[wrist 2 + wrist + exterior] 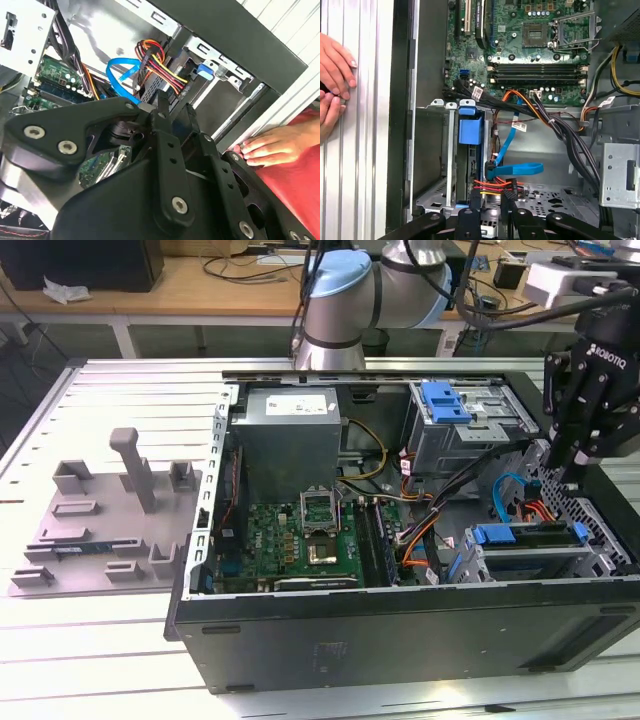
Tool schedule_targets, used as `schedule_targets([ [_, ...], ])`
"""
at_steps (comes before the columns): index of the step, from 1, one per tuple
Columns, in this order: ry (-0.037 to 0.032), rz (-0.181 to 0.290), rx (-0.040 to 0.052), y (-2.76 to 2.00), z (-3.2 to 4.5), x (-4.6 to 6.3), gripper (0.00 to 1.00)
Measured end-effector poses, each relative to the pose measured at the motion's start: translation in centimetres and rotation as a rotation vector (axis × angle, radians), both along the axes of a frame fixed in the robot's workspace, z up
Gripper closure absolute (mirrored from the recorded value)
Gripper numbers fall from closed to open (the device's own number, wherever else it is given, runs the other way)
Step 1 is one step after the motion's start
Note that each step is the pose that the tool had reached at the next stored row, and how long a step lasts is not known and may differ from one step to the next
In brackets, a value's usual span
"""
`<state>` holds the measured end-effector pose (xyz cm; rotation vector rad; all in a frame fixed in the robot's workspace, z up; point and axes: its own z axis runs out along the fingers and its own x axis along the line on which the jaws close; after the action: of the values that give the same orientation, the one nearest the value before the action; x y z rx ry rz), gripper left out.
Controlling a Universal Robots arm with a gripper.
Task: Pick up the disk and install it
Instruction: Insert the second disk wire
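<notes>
- The gripper on a Universal Robots arm hangs over the corner of an open computer case at the exterior view's right, just above the drive cage.
- The tool is partly open; nothing is seen in its grasp.
- The disk, framed by its blue carrier rail, sits on edge in the drive cage, inside the case and just below the tool.
- In the first wrist view the gripper points down at the cage, where a blue latch piece stands at the head of the slot.
- A blue data cable and a bundle of red, yellow and black wires run to the end of the cage, close beside the tool.
- The motherboard lies flat in the case, with a grey power supply beyond it.
- A person's hand rests on the slatted metal table just outside the case wall; in the second wrist view the hand lies at the table's edge.
- A grey fixture tray sits on the table at the exterior view's left, well apart from the case.
</notes>
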<state>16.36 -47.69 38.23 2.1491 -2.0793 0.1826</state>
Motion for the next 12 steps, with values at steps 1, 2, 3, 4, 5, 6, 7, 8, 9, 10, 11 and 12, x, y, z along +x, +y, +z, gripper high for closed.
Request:
schedule_targets([
  [1, 0.0021, 0.019, -0.0081, 0.21, -0.28, -0.3, 0.7],
  [2, 0.003, 0.033, -0.0115, 0.31, -0.52, -0.5, 0.7],
  [3, 0.0041, 0.046, -0.0142, 0.36, -0.78, -0.7, 0.7],
  [4, 0.0053, 0.054, -0.0157, 0.37, -0.94, -0.8, 0.7],
  [5, 0.0057, 0.057, -0.0163, 0.38, -1.0, -0.8, 0.7],
  [6, 0.0062, 0.06, -0.0169, 0.38, -1.06, -0.9, 0.7],
  [7, 0.0067, 0.064, -0.0175, 0.39, -1.13, -0.9, 0.7],
  [8, 0.0071, 0.066, -0.0182, 0.39, -1.19, -1.0, 0.7],
  [9, 0.0084, 0.069, -0.0205, 0.39, -1.28, -1.1, 0.7],
  [10, 0.0108, 0.069, -0.0277, 0.44, -1.35, -1.1, 0.7],
  [11, 0.0123, 0.069, -0.0329, 0.47, -1.43, -1.2, 0.7],
  [12, 0.0135, 0.069, -0.0366, 0.49, -1.48, -1.2, 0.7],
])
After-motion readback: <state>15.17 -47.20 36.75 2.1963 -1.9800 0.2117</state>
